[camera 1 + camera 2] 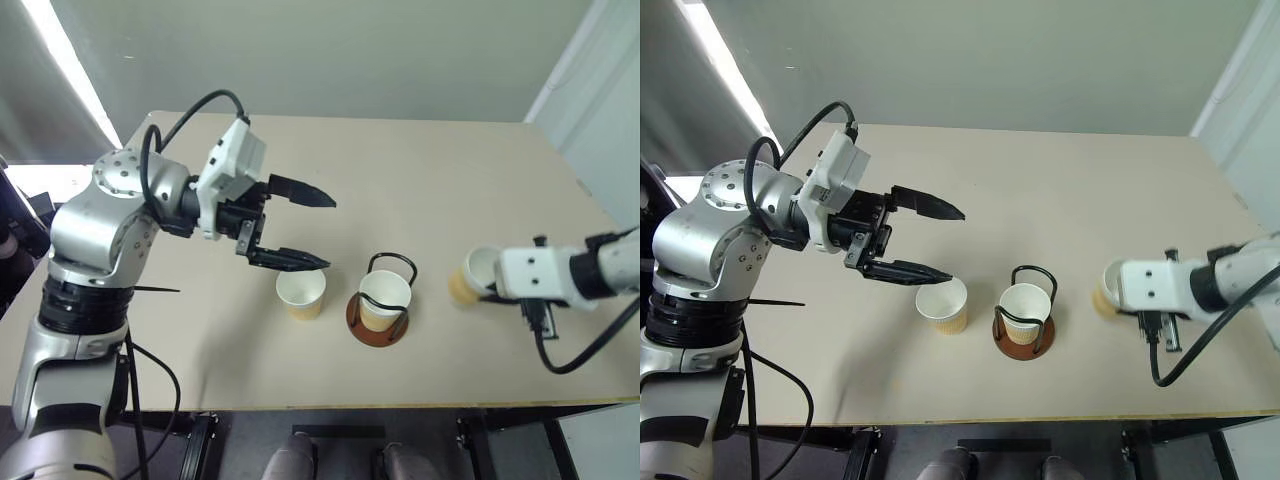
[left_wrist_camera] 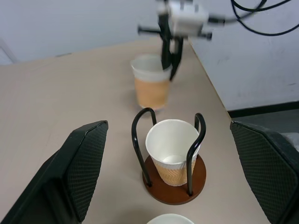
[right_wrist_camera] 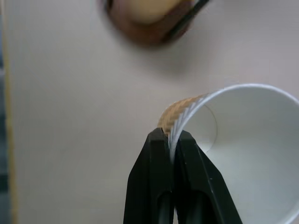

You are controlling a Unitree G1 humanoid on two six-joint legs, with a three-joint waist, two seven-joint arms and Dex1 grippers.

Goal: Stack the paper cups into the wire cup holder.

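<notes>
Right gripper (image 3: pixel 170 140) is pinched shut on the rim of a paper cup (image 1: pixel 470 277), right of the wire cup holder (image 1: pixel 380 305) w/ one cup (image 1: pixel 384 298) already in it. My left gripper (image 1: pixel 312 230) hangs wide open, nothing in it, over the third cup (image 1: pixel 301 294) just left of the holder.

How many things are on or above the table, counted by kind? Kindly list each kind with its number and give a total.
Paper cups: 3 (one free on the table, one in the holder, one pinched at its rim by the right gripper; cup)
Wire cup holder: 1
Total: 4
</notes>
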